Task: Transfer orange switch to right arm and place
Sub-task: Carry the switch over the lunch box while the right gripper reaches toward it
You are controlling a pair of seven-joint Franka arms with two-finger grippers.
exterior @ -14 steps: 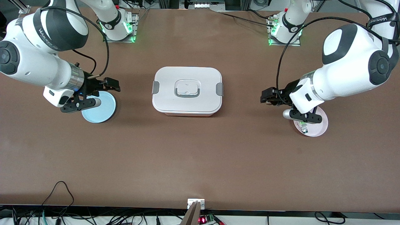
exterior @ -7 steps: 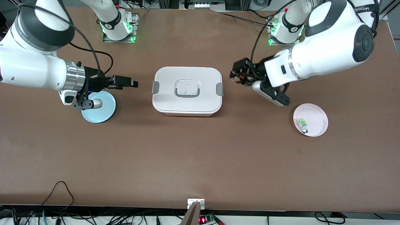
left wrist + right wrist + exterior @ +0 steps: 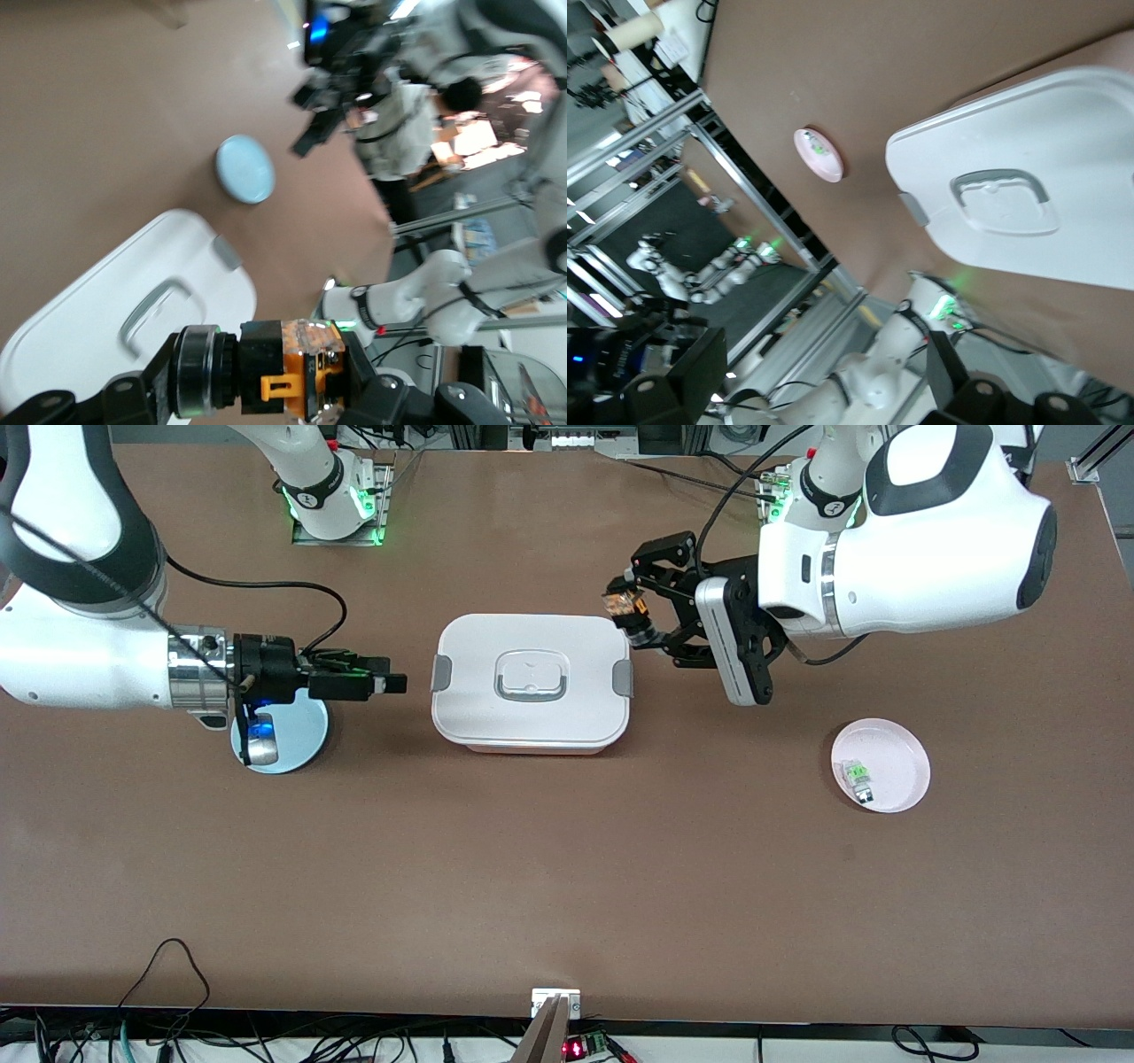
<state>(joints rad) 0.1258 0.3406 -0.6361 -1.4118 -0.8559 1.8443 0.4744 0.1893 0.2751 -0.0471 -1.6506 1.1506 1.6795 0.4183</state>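
Observation:
My left gripper is shut on the orange switch, a small black and orange block with a clear top. It holds it in the air over the edge of the white box at the left arm's end. In the left wrist view the switch sits clamped between the jaws of the left gripper. My right gripper is open and empty, level and pointing at the box, over the table between the blue plate and the box. In the right wrist view its fingers stand wide apart.
The white lidded box with a grey handle stands mid-table and shows in the right wrist view. A pink plate toward the left arm's end holds a clear-grey component with a green top. The blue plate lies under the right wrist.
The left gripper has risen from the pink plate with the switch and moved over the box's edge. The right gripper has turned level and moved toward the box.

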